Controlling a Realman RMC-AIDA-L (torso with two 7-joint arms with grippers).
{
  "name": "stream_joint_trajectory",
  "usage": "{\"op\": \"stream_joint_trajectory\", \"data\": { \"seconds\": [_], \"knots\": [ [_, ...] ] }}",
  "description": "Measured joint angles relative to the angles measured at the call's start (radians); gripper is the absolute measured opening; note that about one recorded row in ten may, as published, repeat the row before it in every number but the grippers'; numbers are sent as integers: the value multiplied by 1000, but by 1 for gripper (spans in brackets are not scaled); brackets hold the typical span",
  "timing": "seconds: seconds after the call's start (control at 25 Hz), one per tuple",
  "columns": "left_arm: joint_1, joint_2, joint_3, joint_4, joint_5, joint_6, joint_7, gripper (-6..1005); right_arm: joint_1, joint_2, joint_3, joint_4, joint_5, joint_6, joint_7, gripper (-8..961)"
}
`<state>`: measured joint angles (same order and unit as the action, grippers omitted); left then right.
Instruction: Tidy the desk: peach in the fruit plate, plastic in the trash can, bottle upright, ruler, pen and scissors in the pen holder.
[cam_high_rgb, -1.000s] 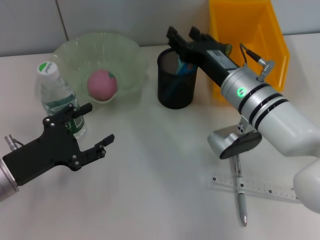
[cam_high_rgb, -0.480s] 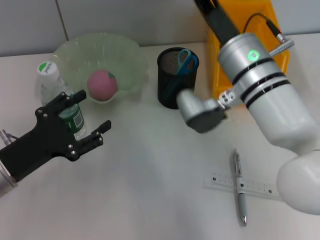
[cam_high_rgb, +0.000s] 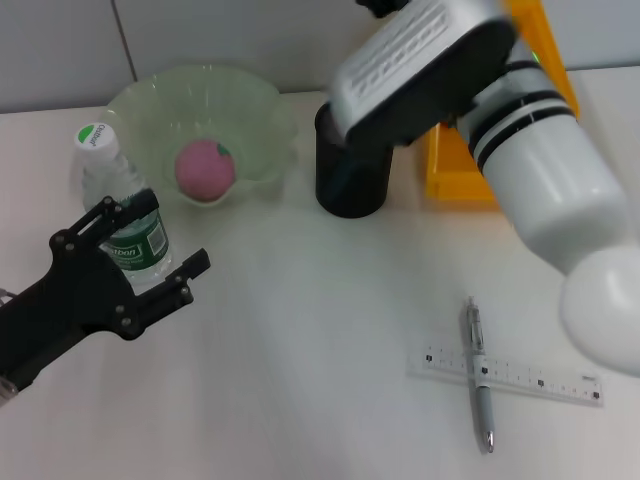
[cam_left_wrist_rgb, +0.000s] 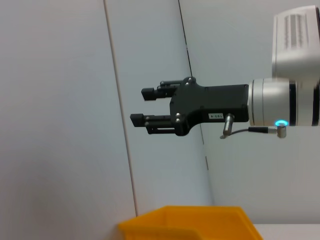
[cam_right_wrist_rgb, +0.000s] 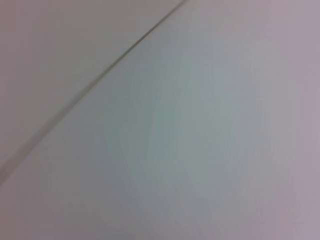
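The bottle (cam_high_rgb: 118, 205) stands upright at the left of the desk (cam_high_rgb: 300, 330). My left gripper (cam_high_rgb: 170, 238) is open just in front of the bottle, one finger crossing its label. The peach (cam_high_rgb: 205, 168) lies in the fruit plate (cam_high_rgb: 262, 100). The ruler (cam_high_rgb: 520, 375) lies flat at front right with the pen (cam_high_rgb: 479, 372) across it. My raised right arm covers the top of the pen holder (cam_high_rgb: 350, 190) and hides the scissors. The left wrist view shows my right gripper (cam_left_wrist_rgb: 142, 106) high up, open and empty, above the trash can (cam_left_wrist_rgb: 190, 225). The bottle is plastic.
The right arm's white wrist casing (cam_high_rgb: 420, 60) hangs over the back middle of the desk and covers much of the trash can (cam_high_rgb: 455, 175). A grey wall stands behind the desk.
The right arm has swung upward; its gripper has left the pen holder and gone out of the head view. The left gripper has risen a little, still beside the bottle.
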<state>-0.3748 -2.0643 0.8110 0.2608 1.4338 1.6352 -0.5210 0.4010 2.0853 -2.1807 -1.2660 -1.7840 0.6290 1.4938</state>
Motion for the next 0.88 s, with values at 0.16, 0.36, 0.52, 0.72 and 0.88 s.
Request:
{"op": "stream_joint_trajectory", "data": {
  "seconds": [0.16, 0.36, 0.52, 0.72, 0.88],
  "knots": [
    [18, 1, -2, 1, -10, 2, -52, 800, -50, -2, 101, -104, 5, -247, 299, 625],
    [35, 5, 11, 29, -3, 5, -124, 800, -106, -3, 280, -218, 6, -716, 562, 625],
    [46, 9, 26, 69, 63, 9, -204, 800, -132, -4, 448, -270, 103, -1119, 586, 624],
    [30, 11, 31, 81, 152, 14, -250, 800, -142, -12, 680, -269, 212, -1552, 574, 623],
    [14, 5, 35, 108, 219, 37, -287, 800, -159, -19, 824, -246, 215, -1777, 506, 622]
  ]
}}
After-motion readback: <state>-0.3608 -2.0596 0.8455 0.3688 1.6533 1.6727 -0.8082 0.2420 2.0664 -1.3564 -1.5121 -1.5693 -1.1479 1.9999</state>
